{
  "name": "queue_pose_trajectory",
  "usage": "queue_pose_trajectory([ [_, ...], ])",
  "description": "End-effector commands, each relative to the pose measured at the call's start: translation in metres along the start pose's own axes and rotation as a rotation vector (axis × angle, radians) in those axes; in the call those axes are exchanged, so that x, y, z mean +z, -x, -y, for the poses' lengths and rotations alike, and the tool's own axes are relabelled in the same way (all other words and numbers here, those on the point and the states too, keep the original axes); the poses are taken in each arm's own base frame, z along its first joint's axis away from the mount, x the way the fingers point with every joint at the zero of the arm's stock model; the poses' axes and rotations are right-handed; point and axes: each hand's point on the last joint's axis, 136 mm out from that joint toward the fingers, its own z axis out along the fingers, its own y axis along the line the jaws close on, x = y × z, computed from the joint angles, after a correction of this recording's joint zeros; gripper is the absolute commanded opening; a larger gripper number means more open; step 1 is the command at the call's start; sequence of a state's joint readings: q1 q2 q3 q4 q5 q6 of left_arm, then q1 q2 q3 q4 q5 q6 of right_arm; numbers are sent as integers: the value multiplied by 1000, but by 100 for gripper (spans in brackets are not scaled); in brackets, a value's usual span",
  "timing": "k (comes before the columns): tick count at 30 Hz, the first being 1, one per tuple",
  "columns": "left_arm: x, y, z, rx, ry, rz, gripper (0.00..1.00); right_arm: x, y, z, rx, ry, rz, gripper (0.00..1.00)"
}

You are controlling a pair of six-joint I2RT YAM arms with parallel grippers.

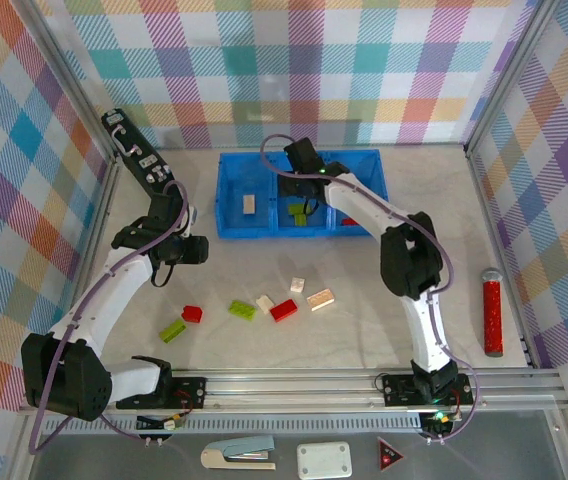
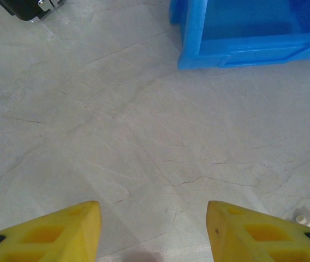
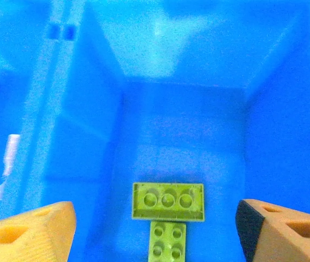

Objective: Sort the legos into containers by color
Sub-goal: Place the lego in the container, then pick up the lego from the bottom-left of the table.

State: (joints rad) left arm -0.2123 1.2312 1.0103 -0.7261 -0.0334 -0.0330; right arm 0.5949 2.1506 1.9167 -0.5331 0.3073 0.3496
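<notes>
R end effector [image 3: 156, 232] hangs over the mid compartment [image 3: 182, 125] of the blue tray [image 1: 232, 228], which sits at the far edge of the worktop [image 1: 364, 330], approx centre. Its fingers stand wide apart w/ nothing between them. On the compartment floor below I see two lime bricks: one [image 3: 167, 201] lying crosswise, the other [image 3: 167, 244] end-on and touching its near side.

From the top cam, the left compartment [image 1: 254, 180] holds a cream brick [image 1: 250, 204]. The right compartment [image 1: 364, 175] has sth red [image 1: 349, 220] in it, partly hidden by the arm.

L end effector [image 2: 154, 234] is over bare worktop just off the tray's near-left corner. Its fingers are apart and it's empty. A pale studded bit [image 2: 306, 219] shows at the edge of the left wrist cam, can't tell which brick.

Loose legos lie toward the near edge, between the arm bases. L to R: lime [image 1: 172, 330], red [image 1: 192, 314], lime [image 1: 242, 310], cream [image 1: 264, 303], red [image 1: 284, 310], cream [image 1: 297, 285], tan [image 1: 320, 299].

Black device [image 1: 134, 155] is in the far-left corner, and a red cylinder [image 1: 491, 312] lies by the right edge.
</notes>
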Motion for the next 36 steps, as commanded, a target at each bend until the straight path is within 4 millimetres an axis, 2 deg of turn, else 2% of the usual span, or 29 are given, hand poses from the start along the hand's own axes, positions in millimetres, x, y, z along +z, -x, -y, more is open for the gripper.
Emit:
queue_pose_trajectory([
  [1,5,-4,1,-23,-23,-22,54,-33,-3,-3,-28,44,-13,78],
  [5,5,-4,2,-51,-25,-32,54,-54,-13,-1,-35,66,-30,78],
  [10,-8,-3,0,-91,-15,-31,54,-68,-29,3,-42,88,-60,78],
  [19,-11,-33,-6,-214,24,-107,55,-86,-47,4,-64,141,-69,78],
  [28,-15,-64,-23,-311,114,-125,58,-110,-59,15,-74,141,-56,78],
  [36,-11,-70,-20,-419,82,-78,61,-126,-71,27,-53,122,-59,78],
])
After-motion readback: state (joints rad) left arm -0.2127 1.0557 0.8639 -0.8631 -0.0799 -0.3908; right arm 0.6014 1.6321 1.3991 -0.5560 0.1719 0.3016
